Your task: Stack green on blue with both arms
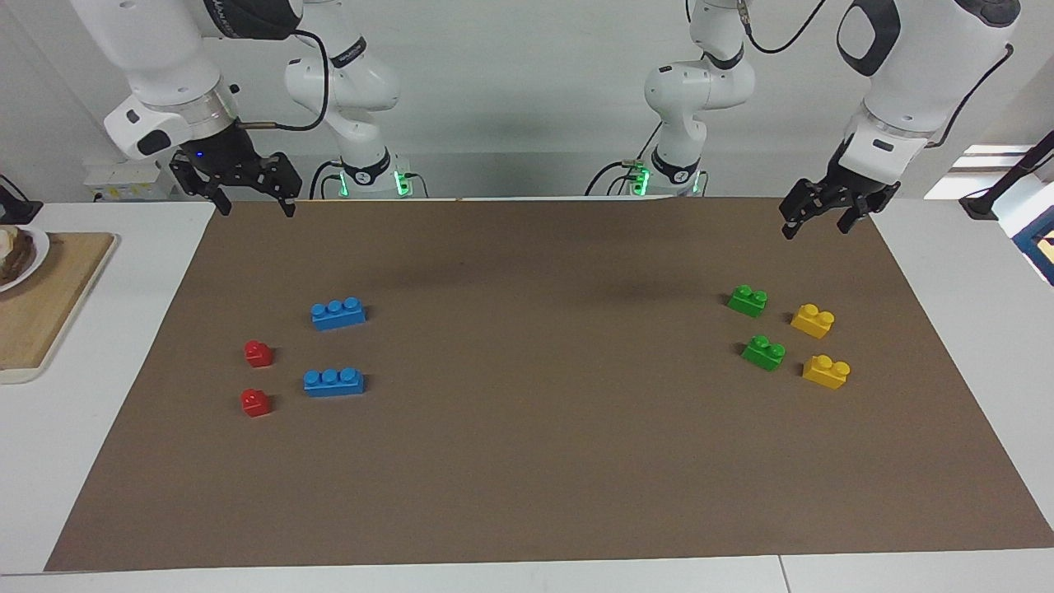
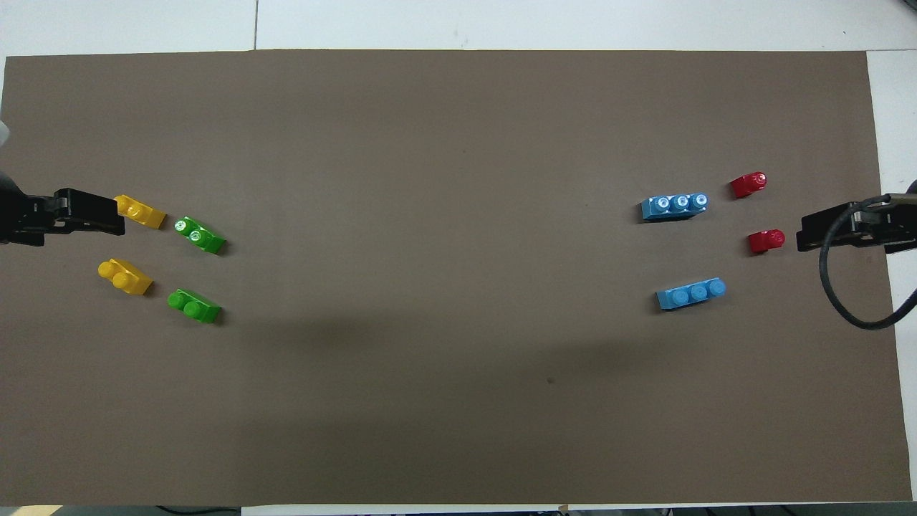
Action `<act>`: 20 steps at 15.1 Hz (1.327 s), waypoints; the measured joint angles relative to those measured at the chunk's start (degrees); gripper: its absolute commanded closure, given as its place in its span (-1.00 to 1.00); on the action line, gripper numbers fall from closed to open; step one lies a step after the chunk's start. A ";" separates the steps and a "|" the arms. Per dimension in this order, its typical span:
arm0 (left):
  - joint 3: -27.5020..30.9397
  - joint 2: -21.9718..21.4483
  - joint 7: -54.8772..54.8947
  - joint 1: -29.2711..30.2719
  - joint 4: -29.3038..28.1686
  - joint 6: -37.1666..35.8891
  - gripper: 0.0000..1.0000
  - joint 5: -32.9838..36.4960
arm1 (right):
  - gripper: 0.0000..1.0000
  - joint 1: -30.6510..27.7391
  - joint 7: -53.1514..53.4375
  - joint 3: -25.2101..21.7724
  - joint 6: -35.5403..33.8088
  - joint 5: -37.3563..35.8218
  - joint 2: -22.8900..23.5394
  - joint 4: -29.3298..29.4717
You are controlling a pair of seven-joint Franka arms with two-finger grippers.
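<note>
Two green two-stud bricks (image 1: 748,300) (image 1: 764,352) lie on the brown mat toward the left arm's end; they also show in the overhead view (image 2: 193,306) (image 2: 199,235). Two blue three-stud bricks (image 1: 338,313) (image 1: 333,381) lie toward the right arm's end, also seen from overhead (image 2: 691,292) (image 2: 675,206). My left gripper (image 1: 818,226) hangs open and empty, raised above the mat's edge near the green bricks. My right gripper (image 1: 254,206) hangs open and empty, raised above the mat's edge near the blue bricks. Both arms wait.
Two yellow two-stud bricks (image 1: 813,320) (image 1: 826,371) lie beside the green ones. Two small red bricks (image 1: 258,353) (image 1: 255,403) lie beside the blue ones. A wooden board (image 1: 49,305) with a plate lies off the mat at the right arm's end.
</note>
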 measured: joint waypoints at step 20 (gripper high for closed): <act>-0.01 0.00 -0.04 -0.01 0.00 -0.21 -1.00 0.00 | -0.95 0.29 49.05 0.28 3.94 1.97 -0.13 -2.11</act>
